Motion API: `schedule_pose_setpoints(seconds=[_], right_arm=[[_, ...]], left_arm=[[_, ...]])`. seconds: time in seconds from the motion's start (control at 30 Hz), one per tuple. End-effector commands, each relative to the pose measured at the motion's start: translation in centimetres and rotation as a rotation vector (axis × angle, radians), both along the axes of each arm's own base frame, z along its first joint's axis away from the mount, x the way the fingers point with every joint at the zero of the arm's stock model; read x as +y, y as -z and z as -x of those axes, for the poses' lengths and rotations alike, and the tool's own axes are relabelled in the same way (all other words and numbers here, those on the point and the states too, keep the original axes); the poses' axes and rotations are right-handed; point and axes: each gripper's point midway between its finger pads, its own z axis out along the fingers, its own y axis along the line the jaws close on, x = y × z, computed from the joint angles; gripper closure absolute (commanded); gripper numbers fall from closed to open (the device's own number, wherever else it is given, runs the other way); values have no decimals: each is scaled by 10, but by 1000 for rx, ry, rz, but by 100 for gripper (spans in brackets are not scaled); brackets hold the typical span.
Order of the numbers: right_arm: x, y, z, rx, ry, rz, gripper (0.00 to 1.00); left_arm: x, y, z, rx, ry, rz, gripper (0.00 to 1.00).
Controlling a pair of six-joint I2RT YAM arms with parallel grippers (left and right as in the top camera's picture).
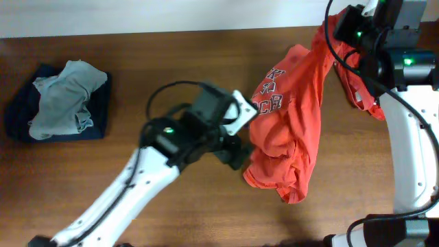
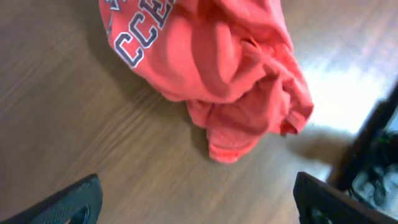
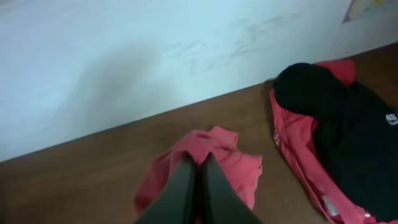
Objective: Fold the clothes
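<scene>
An orange-red T-shirt [image 1: 291, 116] with dark lettering hangs bunched from my right gripper [image 1: 343, 27] at the far right, its lower end crumpled on the table. My right gripper [image 3: 199, 163] is shut on a fold of the shirt [image 3: 227, 155]. My left gripper [image 1: 236, 152] is open and empty, just left of the shirt's lower heap. In the left wrist view the shirt's crumpled end [image 2: 236, 93] lies ahead of the open fingers [image 2: 196, 199], apart from them.
A folded dark blue garment [image 1: 103, 110] with a crumpled grey one [image 1: 62, 99] on top lies at the far left of the wooden table [image 1: 137, 62]. A black arm base [image 2: 373, 149] stands at the right of the left wrist view. A white wall [image 3: 155, 50] lies beyond the table.
</scene>
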Motion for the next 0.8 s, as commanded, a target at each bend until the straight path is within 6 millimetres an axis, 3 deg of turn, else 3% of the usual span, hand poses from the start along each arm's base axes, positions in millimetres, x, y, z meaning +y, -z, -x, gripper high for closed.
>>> schedule_pose_setpoints(seconds=[0.0,0.17,0.43,0.63,0.77], right_arm=[[-15,-14,4,-36,40,2,96],[-47,-12,9,-23,105,0,96],[-87,-5,20,4,143,-46,96],[-98,-2,25,14,160,-58,96],[-98,-2,25,14,158,-59,96]], left_arm=[[-17,15,-7,23,-109,-9,3],[-56,36,10,49,-55,-16,6],[-93,68,25,36,-54,-58,7],[-125,86,36,57,-52,-22,11],[-140,92,49,54,-22,-15,21]])
